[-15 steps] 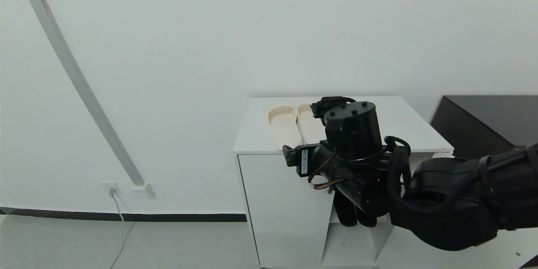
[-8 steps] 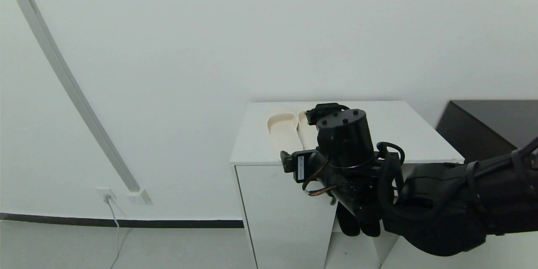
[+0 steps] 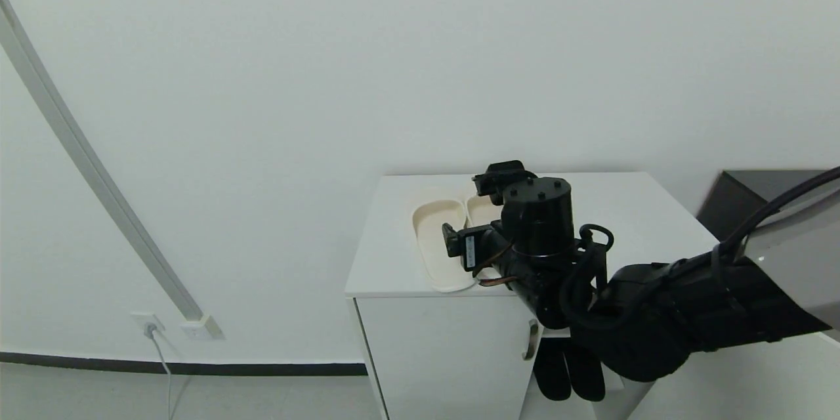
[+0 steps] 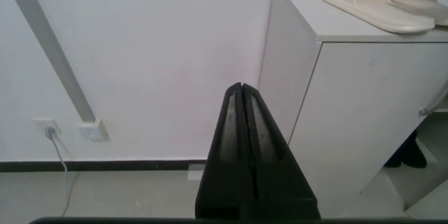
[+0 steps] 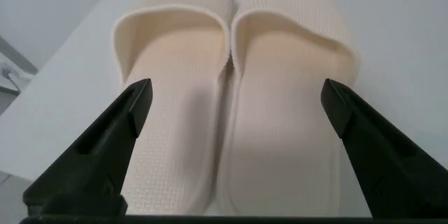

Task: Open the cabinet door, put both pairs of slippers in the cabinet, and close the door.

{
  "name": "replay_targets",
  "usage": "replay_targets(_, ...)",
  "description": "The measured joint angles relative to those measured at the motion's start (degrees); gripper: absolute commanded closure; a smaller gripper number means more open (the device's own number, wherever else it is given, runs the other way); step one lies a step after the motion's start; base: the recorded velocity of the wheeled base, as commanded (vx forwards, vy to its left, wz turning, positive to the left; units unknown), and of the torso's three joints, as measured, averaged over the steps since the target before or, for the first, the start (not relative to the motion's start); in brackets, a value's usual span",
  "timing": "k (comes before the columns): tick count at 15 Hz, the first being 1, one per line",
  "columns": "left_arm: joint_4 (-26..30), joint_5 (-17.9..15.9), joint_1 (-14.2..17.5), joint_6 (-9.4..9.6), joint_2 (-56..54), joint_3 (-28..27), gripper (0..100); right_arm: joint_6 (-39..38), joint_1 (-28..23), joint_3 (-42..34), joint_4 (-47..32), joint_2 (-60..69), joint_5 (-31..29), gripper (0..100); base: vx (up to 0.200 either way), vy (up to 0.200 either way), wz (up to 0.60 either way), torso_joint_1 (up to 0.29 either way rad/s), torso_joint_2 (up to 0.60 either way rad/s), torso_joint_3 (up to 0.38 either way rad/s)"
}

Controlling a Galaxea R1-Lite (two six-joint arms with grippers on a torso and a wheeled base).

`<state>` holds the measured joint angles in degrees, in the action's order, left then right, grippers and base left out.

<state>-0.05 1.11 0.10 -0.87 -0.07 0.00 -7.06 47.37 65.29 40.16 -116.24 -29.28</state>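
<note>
The cream slippers (image 3: 441,246) lie side by side on top of the white cabinet (image 3: 630,210), near its left side. The right gripper (image 5: 236,94) hangs just over them. Its jaws are wide open, one on each side of the pair, and they do not touch the slippers yet.

The black slippers (image 3: 568,373) are low down inside the cabinet, on the right. That side is open. Just left of them is a door panel with a handle (image 3: 531,339).

What has changed: the whole head picture has slid, so the camera has moved, and the cabinet now sits lower in it. Measured against the cabinet, the right arm seems to have come in farther over the top, away from the front edge. I think this means one pair is put away and the arm is getting ready to pick up the other pair. Closing the door comes last.

The left gripper (image 4: 241,94) is low, out to the left of the cabinet front. Its jaws are pressed together and hold nothing.

Counting: two cream slippers, two black slippers, one cabinet, one handle, two grippers.
</note>
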Motion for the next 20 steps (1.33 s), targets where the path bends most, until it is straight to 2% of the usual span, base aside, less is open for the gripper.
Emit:
replay_targets(4,-0.02,0.00,-0.02,0.09,0.00,0.00,100,0.28,-1.79,3.64,-1.46,-2.89,2.52,0,0.000,0.000,0.00,0.000,0.00,0.000)
replay_targets(10,-0.02,0.00,-0.07,0.00,0.00,0.00,100,-0.02,-3.24,13.40,-6.02,-9.06,2.79,0,0.000,0.000,0.00,0.000,0.00,0.000)
replay_targets(16,-0.02,0.00,-0.07,0.00,0.00,0.00,100,-0.16,-3.77,17.88,-6.63,-12.46,2.99,0,0.000,0.000,0.00,0.000,0.00,0.000)
replay_targets(17,-0.02,0.00,-0.07,0.07,0.00,0.00,100,-0.20,-3.77,18.47,-6.74,-12.92,3.01,100,0.000,0.000,0.00,0.000,0.00,0.000)
replay_targets(20,-0.02,0.00,0.00,0.09,0.00,0.00,100,-0.60,-3.74,19.43,-6.88,-13.99,2.99,100,0.000,0.000,0.00,0.000,0.00,0.000)
